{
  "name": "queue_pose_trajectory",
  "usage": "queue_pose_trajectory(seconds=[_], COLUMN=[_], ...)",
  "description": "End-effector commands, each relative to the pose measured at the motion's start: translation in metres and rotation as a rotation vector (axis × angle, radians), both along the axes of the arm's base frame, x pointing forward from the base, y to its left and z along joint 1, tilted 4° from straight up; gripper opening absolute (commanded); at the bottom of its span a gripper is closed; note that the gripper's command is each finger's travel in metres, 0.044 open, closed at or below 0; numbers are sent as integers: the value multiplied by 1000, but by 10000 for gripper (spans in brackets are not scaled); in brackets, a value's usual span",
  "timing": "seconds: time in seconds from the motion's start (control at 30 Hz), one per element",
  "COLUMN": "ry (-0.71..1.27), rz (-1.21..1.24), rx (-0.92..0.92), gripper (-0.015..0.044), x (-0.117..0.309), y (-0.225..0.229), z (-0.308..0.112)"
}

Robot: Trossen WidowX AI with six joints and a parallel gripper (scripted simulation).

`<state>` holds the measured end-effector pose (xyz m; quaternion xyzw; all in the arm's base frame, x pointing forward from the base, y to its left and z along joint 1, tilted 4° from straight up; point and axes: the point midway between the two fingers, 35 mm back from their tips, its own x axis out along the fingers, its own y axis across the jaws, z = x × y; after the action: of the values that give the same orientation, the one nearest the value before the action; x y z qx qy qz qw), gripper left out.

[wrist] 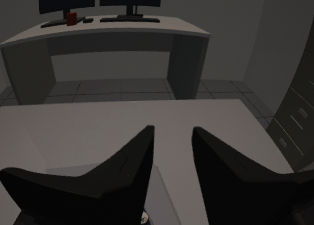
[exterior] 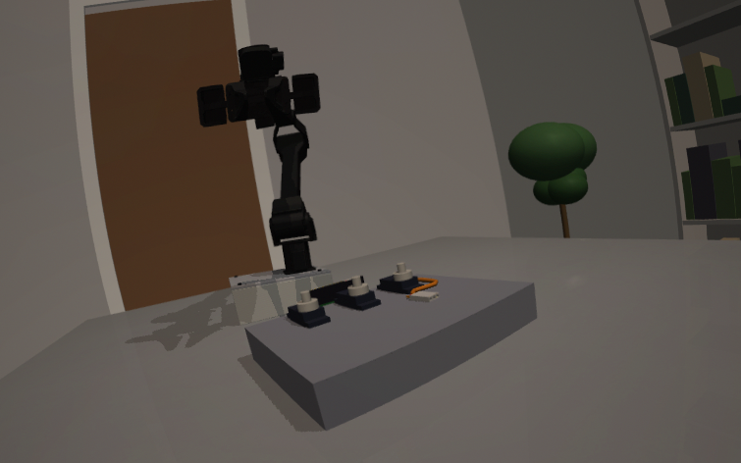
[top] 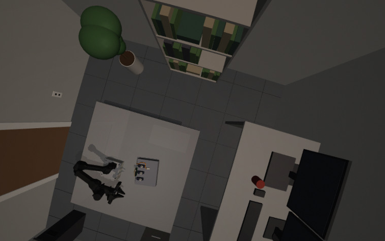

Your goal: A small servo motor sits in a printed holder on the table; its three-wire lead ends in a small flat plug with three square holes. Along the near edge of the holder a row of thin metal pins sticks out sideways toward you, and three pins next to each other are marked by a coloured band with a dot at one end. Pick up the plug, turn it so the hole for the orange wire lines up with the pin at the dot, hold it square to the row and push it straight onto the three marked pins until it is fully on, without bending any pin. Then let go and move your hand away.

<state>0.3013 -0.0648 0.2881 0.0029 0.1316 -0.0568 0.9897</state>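
Observation:
The plug point(top: 148, 168) point(exterior: 423, 296) is small and pale and lies flat on the grey holder block point(top: 152, 179) point(exterior: 419, 341) point(wrist: 162, 194). Its orange lead point(exterior: 430, 282) loops back to the end servo point(top: 141, 166) point(exterior: 398, 282). A dark strip with some green point(top: 135, 171) point(exterior: 336, 290) runs along the block's arm-side edge; single pins, the coloured band and the dot are too small to tell. My gripper point(top: 124, 193) point(exterior: 259, 104) point(wrist: 173, 132) is partly open and empty. It hangs above the table, clear of the plug, off the block's other end. The plug is not seen in the wrist view.
Two more servos point(top: 140, 172) point(top: 139, 178) point(exterior: 356, 295) point(exterior: 307, 313) stand in a row on the block. The white table point(top: 170, 167) point(exterior: 620, 356) point(wrist: 220, 124) carries the arm's pale base point(top: 110, 176) point(exterior: 260, 301). A desk point(top: 232, 185) point(wrist: 120, 30) with monitors stands beyond the table.

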Motion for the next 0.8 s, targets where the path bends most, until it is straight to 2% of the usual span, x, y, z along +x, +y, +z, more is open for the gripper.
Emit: queue_pose_trajectory(seconds=[0.0, 0.37, 0.5, 0.77], ry=[-81, -319, -265, -6], rz=[23, 110, 121, 172], rx=[-13, -12, -10, -8], gripper=[115, 115, 115, 115], x=[6, 13, 22, 58], y=[14, 63, 66, 81], z=[10, 40, 33, -5])
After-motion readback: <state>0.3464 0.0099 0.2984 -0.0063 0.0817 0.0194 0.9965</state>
